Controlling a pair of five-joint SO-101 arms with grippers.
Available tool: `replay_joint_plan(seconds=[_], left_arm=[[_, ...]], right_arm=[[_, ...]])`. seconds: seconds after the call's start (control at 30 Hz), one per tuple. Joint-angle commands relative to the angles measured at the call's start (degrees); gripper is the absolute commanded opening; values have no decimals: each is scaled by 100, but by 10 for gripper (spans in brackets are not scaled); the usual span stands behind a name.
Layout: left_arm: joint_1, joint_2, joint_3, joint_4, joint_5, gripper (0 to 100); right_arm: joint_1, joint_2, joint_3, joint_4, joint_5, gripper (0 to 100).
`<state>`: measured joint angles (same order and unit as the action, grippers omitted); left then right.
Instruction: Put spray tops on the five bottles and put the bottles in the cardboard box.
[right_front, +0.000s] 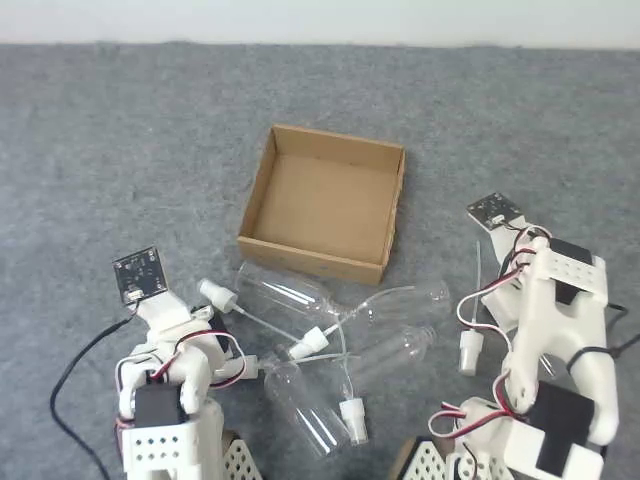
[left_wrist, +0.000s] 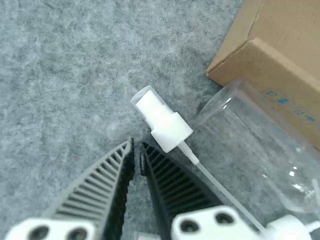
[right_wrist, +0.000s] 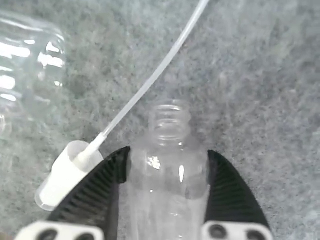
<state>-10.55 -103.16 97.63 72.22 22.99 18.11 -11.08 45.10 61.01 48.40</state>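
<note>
We see a grey, felt-like tabletop (right_front: 120, 150). An open cardboard box (right_front: 310, 258) sits on it. Just in front of the box, four clear bottles (right_front: 285, 292) lie on their sides among loose white spray tops (right_front: 217, 295) with thin tubes.

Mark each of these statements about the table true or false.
1. The cardboard box is empty. True.
2. The left gripper is gripping something. False: its jaws are nearly closed on nothing; a spray top lies on the carpet just ahead.
3. The bottle between the right gripper jaws has an open neck, no top fitted. True.
4. The loose bottles in front of the box stand upright. False: they lie on their sides.
</note>
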Motion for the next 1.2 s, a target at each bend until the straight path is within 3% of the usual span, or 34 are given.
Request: replay_joint_plan(seconds=[0.0,0.27,0.57,0.9,1.17], left_arm=[[0,-97,-110,9,-44,12],[0,-97,-110,9,-44,12],[0,-97,-110,9,-44,12],[0,-97,-110,9,-44,12],[0,-97,-110,9,-44,12]], right_arm=[[57,-110,-88,57,114,43],[66,-127,-862,1042,97,33],[13,-171,-2365,3240,-308,7],[-127,-2167,-2523,4154,-774,7],[-286,-3521,-2532,4136,-1960,8]])
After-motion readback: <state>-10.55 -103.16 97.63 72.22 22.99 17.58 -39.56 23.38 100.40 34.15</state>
